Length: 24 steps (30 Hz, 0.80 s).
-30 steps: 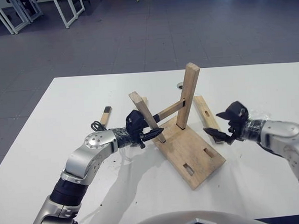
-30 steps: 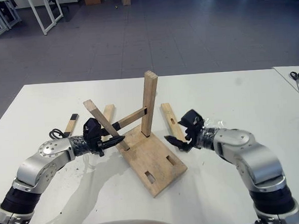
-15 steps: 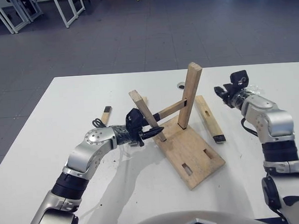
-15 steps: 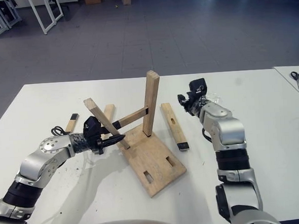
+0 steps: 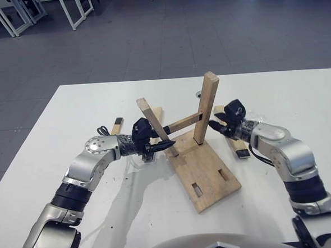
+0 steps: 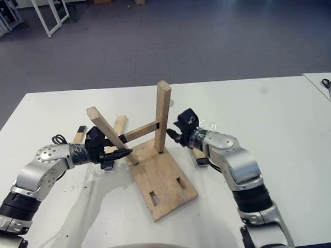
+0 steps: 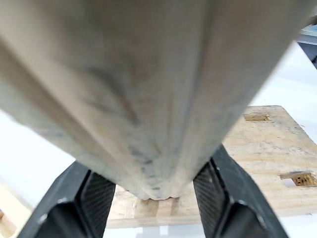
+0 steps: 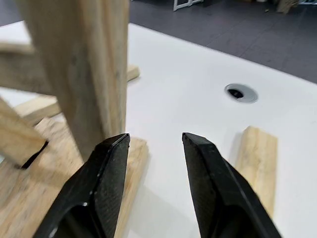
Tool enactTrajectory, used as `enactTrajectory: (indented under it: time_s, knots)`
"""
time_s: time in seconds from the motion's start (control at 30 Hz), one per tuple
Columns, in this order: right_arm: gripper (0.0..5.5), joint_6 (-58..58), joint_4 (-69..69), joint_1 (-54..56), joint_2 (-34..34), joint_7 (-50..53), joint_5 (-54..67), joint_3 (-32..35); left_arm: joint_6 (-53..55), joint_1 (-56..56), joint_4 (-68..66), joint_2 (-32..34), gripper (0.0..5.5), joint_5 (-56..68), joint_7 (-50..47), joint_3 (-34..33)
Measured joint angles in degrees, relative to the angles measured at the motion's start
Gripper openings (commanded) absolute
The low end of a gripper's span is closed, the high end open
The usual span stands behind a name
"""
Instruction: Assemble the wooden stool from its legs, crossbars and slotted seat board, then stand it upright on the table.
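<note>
With the left gripper (image 5: 157,145) clamped on the tilted leg (image 5: 149,115), bring the right gripper (image 8: 153,144) in beside the upright leg (image 5: 206,107).

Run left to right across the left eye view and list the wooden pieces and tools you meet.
Short black-tipped wooden bar → left tool, shut on the tilted wooden leg → upright wooden leg → right tool → flat-lying wooden leg.

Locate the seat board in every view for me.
Left eye view: seat board just below centre.
Right eye view: seat board below centre, slightly left.
Left wrist view: seat board behind the clamped tilted leg.
Right wrist view: seat board beneath the upright leg, by the right gripper.
Landmark: upright leg standing on it.
</note>
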State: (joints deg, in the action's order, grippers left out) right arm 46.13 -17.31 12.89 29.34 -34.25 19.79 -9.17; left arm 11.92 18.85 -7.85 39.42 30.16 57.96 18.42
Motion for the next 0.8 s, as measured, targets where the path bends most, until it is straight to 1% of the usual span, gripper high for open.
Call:
enactTrajectory:
  time_s: [0.07, 0.1, 0.17, 0.33, 0.53, 0.57, 0.6, 0.67, 0.7, 0.8]
  knots:
    - [1.97, 0.32, -3.17, -4.83, 8.57, -9.15, 2.54, -0.04, -3.14, 2.21, -4.78, -0.03, 2.05, 0.0, 4.48, 0.33]
    - [1.97, 0.3, -4.13, -6.37, 11.7, -12.26, 3.03, -0.06, -4.51, 3.18, -6.99, -0.1, 2.05, -0.01, 6.08, 0.56]
    - [1.97, 0.11, -5.84, -7.89, 14.78, -16.76, 3.88, -0.69, -7.4, 5.34, -11.38, -0.5, 2.05, -0.02, 8.91, 1.33]
    - [1.97, -2.31, -6.94, -10.58, 14.44, -18.54, 2.87, -5.64, -10.46, 11.5, -20.53, -2.83, 2.05, -1.25, 12.82, 3.01]
    - [1.97, -6.94, -5.47, -11.57, 12.84, -15.71, 0.45, -6.38, -11.68, 15.72, -26.02, -5.13, 2.05, -3.78, 13.85, 3.85]
    - [1.93, -7.38, -5.16, -11.58, 12.12, -15.18, 0.42, -6.5, -12.11, 16.2, -26.83, -5.5, 2.41, -3.97, 13.93, 3.98]
    - [1.93, -7.65, -5.01, -11.59, 11.43, -14.81, 0.42, -6.76, -12.48, 16.83, -27.64, -5.91, 2.63, -4.38, 13.93, 4.19]
    - [1.93, -8.48, -4.65, -11.67, 10.61, -14.18, 0.41, -7.42, -15.84, 17.76, -31.73, -7.05, 2.93, -14.84, 11.09, 6.47]
    - [1.93, -8.54, -4.79, -12.01, 10.36, -13.65, 0.33, -7.64, -16.24, 17.56, -33.74, -7.69, 3.08, -16.67, 9.94, 6.63]
    - [1.93, -8.56, -6.4, -13.51, 10.1, -11.98, 0.07, -7.67, -17.7, 18.32, -36.4, -8.0, 3.52, -19.13, 8.65, 4.3]
